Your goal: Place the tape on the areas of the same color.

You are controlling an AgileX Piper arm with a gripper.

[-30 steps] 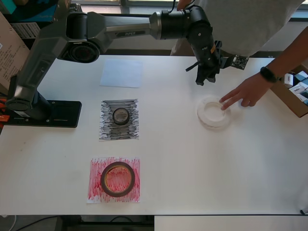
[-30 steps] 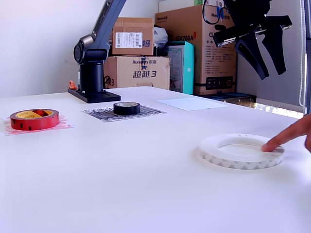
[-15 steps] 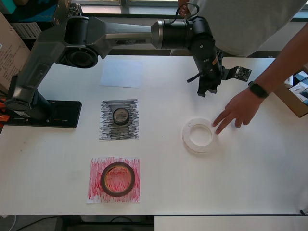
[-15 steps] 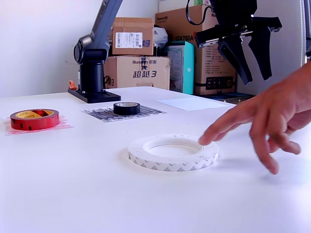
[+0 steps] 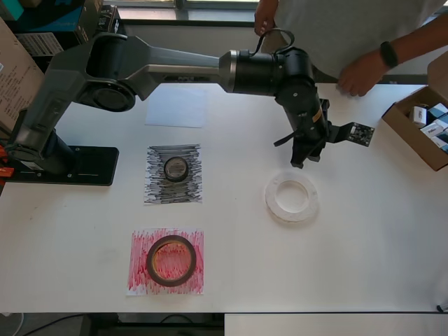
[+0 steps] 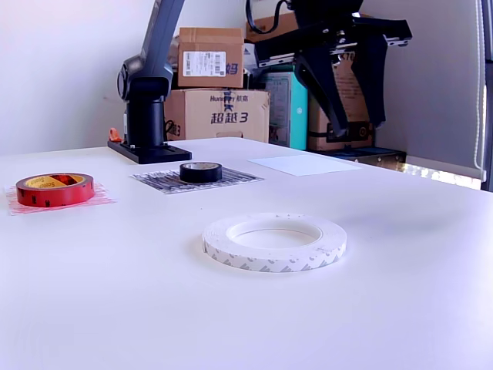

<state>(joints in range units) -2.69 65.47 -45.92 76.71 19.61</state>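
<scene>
A whitish translucent tape roll [image 5: 271,199] lies flat on the bare table, on none of the sheets; it also shows in the exterior view [image 6: 269,262]. My gripper [image 5: 302,160] hovers just beyond its far edge, open and empty. In the exterior view the gripper [image 6: 356,127] hangs well above the table, jaws spread. The red tape roll [image 5: 171,260] lies on the red scribbled sheet [image 5: 140,241]. The small black tape roll [image 5: 176,169] lies on the black scribbled sheet [image 5: 157,190]. The plain white sheet [image 5: 176,106] is bare at the far side.
A person stands at the table's far edge, hand [image 5: 360,73] near the rim. An open cardboard box [image 5: 413,133] of small items sits at the overhead view's right edge. The arm's base [image 5: 70,164] is at the left. Cartons [image 6: 219,85] stack behind the table.
The person's hand slid the white tape toward the table's middle, then drew back to the far edge. My gripper moved level towards the tape, still open.
</scene>
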